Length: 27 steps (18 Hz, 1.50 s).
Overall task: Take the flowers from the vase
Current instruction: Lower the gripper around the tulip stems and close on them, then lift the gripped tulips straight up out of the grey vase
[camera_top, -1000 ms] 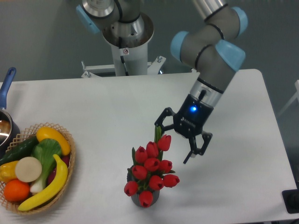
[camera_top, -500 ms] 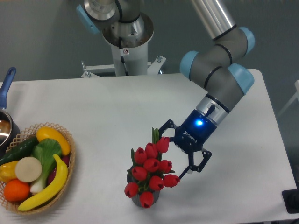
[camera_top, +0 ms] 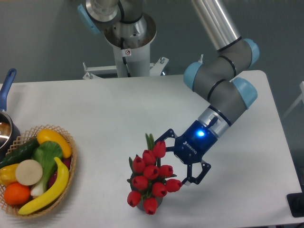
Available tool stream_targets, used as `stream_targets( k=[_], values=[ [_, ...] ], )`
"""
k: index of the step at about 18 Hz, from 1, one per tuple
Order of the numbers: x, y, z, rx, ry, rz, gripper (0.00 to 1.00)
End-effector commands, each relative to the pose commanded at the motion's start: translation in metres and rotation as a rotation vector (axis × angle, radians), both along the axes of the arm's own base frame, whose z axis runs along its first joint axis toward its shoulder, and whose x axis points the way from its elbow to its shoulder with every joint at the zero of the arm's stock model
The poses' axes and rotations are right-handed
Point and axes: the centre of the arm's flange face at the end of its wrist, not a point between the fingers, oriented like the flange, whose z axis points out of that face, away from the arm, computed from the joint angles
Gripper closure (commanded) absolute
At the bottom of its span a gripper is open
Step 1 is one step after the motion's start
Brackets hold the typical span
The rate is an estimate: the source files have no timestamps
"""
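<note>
The fingers (camera_top: 161, 137) stand wide apart, one tip at the topmost bud and the other by the lowest right-hand bud, so the gripper (camera_top: 173, 159) brackets the right side of the flowers (camera_top: 151, 183) without clamping them. Coming in from the side and tilted down, it seems set to close across the bunch, though whether the tips actually touch the buds cannot be told.

The flowers sit in the vase (camera_top: 142, 205), of which only a dark sliver shows below the lowest buds, close to the front edge of the surface (camera_top: 104, 114) and somewhat right of its middle. They lean slightly left, possibly nudged by the gripper. Standing upright in the vase keeps the stems reachable from the side.

Toward the front left corner a wicker basket (camera_top: 71, 164) holds toy fruit and vegetables, well apart from the vase. A pan with a blue handle (camera_top: 7, 83) juts over the left edge. Behind the far edge rises the arm's base column (camera_top: 127, 52), against a grey wall.
</note>
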Motion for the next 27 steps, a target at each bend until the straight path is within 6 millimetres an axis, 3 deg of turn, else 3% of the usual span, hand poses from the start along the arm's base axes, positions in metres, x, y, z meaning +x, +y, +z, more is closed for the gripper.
stream_targets(
  k=[3,4,5,7,8,9,12,20,23,27],
  values=[
    [0.010,0.005,0.000,-0.001,-0.003,-0.014,0.03],
    [0.012,0.005,0.000,-0.002,-0.004,-0.015,0.17],
    [0.014,0.005,0.001,-0.003,-0.005,-0.016,0.43],
    [0.014,0.004,0.003,-0.002,-0.001,-0.015,0.80],
    [0.014,0.004,0.003,-0.002,-0.001,-0.015,0.93],
    [0.014,0.004,0.004,-0.001,0.001,-0.015,1.00],
    [0.018,-0.002,0.019,0.007,0.016,-0.010,1.00],
    [0.024,-0.004,0.022,0.008,0.003,-0.009,1.00],
    [0.036,-0.011,0.052,0.045,0.007,-0.008,1.00],
    [0.043,-0.021,0.070,0.103,-0.008,-0.013,1.00]
  ],
)
